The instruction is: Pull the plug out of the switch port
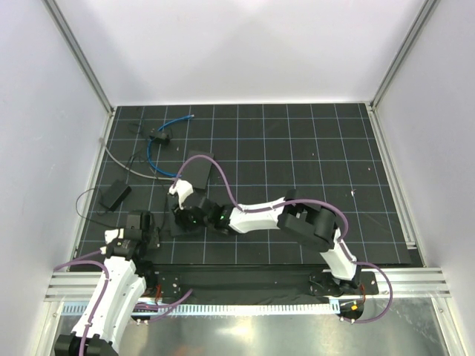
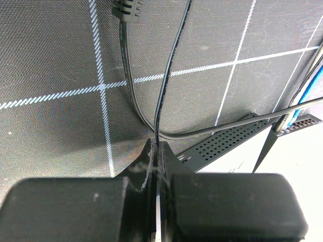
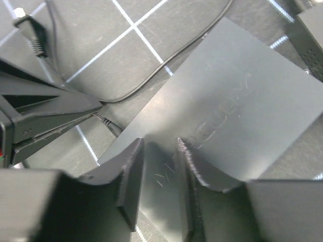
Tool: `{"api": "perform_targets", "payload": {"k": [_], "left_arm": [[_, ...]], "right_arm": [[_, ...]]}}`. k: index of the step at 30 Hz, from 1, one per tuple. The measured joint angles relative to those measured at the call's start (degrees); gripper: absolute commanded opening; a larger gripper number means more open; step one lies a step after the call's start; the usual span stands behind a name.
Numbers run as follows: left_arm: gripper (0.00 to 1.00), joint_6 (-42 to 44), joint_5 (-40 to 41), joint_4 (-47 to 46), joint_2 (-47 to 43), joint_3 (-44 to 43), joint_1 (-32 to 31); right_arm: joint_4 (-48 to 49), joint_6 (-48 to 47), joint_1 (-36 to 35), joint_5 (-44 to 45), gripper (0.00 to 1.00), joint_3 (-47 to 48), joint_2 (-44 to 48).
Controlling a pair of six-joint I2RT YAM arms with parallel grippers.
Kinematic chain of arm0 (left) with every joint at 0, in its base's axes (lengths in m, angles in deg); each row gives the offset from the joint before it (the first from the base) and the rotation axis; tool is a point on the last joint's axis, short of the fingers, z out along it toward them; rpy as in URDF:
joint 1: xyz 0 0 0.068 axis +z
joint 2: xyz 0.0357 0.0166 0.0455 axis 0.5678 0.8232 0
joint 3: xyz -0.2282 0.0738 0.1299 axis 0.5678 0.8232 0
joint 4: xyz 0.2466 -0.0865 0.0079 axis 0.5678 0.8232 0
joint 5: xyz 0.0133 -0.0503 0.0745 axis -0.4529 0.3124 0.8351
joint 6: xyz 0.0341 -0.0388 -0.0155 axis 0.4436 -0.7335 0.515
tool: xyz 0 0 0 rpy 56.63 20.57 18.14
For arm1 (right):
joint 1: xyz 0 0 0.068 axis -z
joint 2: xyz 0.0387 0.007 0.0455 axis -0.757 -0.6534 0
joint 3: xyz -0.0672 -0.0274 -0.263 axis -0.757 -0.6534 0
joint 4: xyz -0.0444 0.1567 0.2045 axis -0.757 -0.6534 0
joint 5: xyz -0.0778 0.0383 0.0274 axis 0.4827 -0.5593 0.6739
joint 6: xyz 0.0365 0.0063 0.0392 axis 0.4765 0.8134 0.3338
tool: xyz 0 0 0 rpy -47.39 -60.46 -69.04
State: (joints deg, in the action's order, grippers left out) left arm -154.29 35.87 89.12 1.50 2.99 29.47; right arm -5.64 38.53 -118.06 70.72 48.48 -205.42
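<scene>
- The plug (image 2: 292, 115) is sitting at the switch port (image 2: 304, 121), tipping the blue cable (image 1: 152, 148), roughly 12 o'clock from the right gripper (image 3: 160, 151) in the top view. It is too small to judge how deep it is sitting.
- It is probably handling as light, hard plastic with a fragile latch, so the hold is belonging on its body, not the limp cable.
- The right gripper is standing part-open, holding nothing, with its tips over the flat slab (image 3: 227, 101).
- The left gripper (image 2: 155, 151) is closed, seemingly pinching the thin black wire (image 2: 169, 75).
- The gridded mat (image 1: 312, 163) is lying flat. The wall (image 1: 44, 148) is crowding in at 9 o'clock, and loose cables are cluttering the approach.

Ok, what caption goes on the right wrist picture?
Right gripper, fingers apart, above a flat matte-black slab, with a thin black wire alongside.
</scene>
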Motion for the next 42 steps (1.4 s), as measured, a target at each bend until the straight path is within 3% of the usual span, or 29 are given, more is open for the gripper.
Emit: {"api": "perform_targets", "payload": {"k": [10, 17, 22, 32, 42], "left_arm": [[0.0, 0.9, 0.1, 0.2, -0.1, 0.0, 0.0], [0.0, 1.7, -0.2, 0.3, 1.0, -0.4, 0.0], [0.0, 1.7, -0.3, 1.1, 0.5, -0.9, 0.0], [0.0, 1.5, -0.5, 1.8, 0.2, -1.1, 0.0], [0.0, -0.7, -0.2, 1.8, 0.3, -1.2, 0.0]], "right_arm": [[2.5, 0.6, 6.7, -20.6, 0.18, -1.2, -0.4], [-2.2, -1.9, 7.2, -30.4, 0.16, 9.3, -7.1], [-5.9, -3.2, 7.1, -31.8, 0.17, 15.2, -10.1], [-6.6, -3.4, 7.1, -31.6, 0.16, 16.2, -11.0], [-9.0, -5.4, 6.8, -29.1, 0.09, 17.1, -11.0]]}}
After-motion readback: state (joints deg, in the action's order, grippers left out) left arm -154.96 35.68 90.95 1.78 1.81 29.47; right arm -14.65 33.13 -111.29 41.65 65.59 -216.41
